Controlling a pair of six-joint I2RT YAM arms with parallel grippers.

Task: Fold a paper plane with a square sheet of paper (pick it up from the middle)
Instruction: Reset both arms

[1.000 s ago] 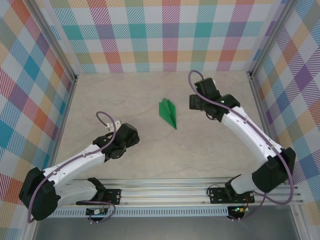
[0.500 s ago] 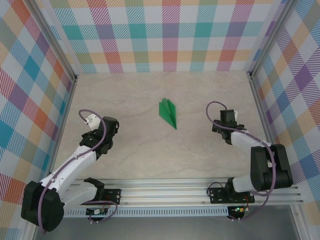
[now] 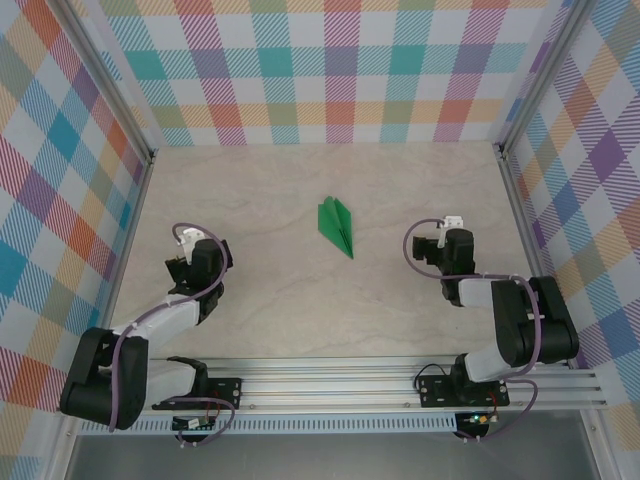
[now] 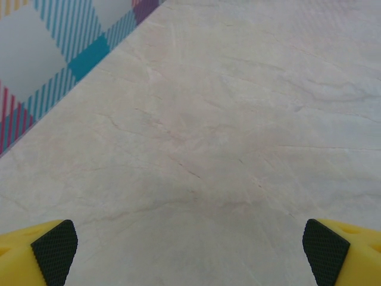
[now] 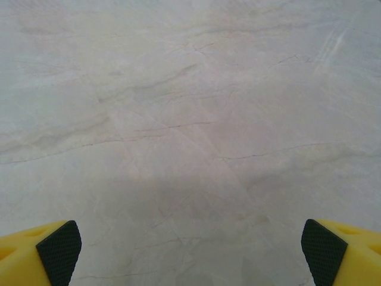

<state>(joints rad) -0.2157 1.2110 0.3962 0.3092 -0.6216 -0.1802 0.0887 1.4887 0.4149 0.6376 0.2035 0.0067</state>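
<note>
Top external view: paper plane (image 3: 337,226) lies flat on the pale marbled worktop (image 3: 300,310), just above centre of frame, a slim green dart with its centre crease showing, the narrow tip toward lower right and the wider end toward upper left. Nothing touches it. Left claw (image 3: 192,258) sits at left of frame, low over the worktop, well apart from the plane, with its arm folded back toward the base at lower left. Right claw (image 3: 438,250) sits at right of frame, also well apart from the plane, with its arm folded tight above its base at lower right. Finger spacing can't be read from this height. Plaid walls (image 3: 300,70) close in the far side and both sides, and a metal rail (image 3: 340,385) runs along the bottom. Left wrist view: left claw (image 4: 190,253) is spread wide, yellow fingers with black pads (image 4: 55,249) in the two bottom corners and only bare worktop (image 4: 226,119) between them. A strip of plaid wall (image 4: 53,53) shows at upper left. Right wrist view: right claw (image 5: 191,253) is likewise spread wide, black pads (image 5: 324,249) in the bottom corners, with bare worktop (image 5: 178,89) and a soft shadow between them.
</note>
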